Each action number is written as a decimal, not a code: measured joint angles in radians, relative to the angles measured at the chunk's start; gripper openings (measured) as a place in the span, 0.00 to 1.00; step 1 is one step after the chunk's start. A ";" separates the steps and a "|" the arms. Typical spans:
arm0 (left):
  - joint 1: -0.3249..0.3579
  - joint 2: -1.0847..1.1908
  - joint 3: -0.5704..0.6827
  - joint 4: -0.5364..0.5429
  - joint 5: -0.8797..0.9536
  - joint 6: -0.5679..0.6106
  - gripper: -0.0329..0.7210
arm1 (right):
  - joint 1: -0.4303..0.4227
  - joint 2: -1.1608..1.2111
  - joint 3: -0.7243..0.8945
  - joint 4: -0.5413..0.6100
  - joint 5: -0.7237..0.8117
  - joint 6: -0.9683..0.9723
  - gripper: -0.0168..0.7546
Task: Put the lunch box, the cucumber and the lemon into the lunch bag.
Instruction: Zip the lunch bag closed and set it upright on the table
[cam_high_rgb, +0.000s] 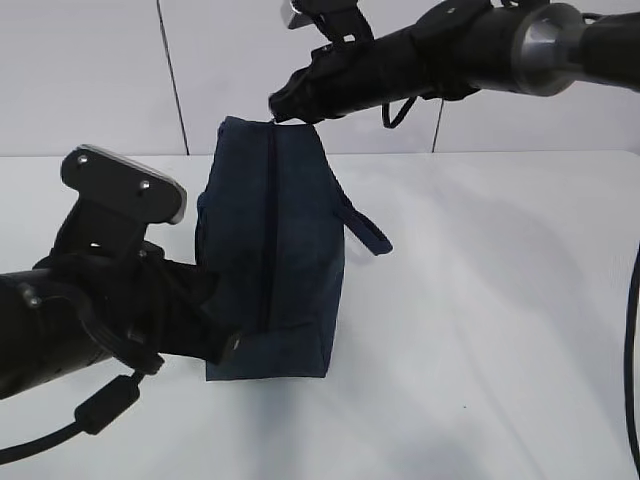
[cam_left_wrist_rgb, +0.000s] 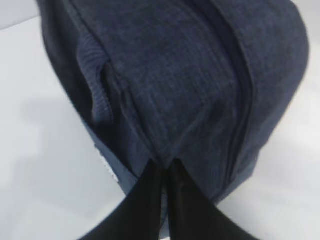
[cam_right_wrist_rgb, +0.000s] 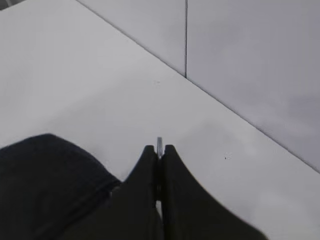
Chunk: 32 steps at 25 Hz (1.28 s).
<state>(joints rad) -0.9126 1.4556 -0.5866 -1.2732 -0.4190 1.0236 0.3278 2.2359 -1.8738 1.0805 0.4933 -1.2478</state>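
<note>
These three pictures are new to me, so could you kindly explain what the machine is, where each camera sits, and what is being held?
This is a robot with two black arms, each ending in a claw. One picture is taken from in front, looking across a white table; the other two come from cameras on the wrists. On the table stands a dark navy lunch bag, zipped shut. The left claw is shut, pinching the fabric at the bag's near end. The right claw is shut on a small metal zipper pull at the far end. No food or lunch box shows.

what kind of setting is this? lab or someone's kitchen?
Likely a lab bench: bare white table, plain panelled wall, and only the bag between the two grippers, left and right.
</note>
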 joint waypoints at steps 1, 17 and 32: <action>0.000 0.000 0.002 -0.016 -0.020 0.000 0.03 | -0.004 0.000 0.000 -0.017 0.015 0.000 0.03; 0.131 0.005 0.004 -0.145 -0.232 0.010 0.03 | -0.023 -0.055 -0.016 -0.304 0.335 0.082 0.03; 0.331 0.005 0.006 0.027 -0.233 0.012 0.03 | 0.002 -0.091 -0.019 -0.302 0.690 0.127 0.03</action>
<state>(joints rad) -0.5812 1.4604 -0.5811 -1.2462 -0.6519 1.0355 0.3303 2.1450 -1.8931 0.7790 1.1834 -1.1205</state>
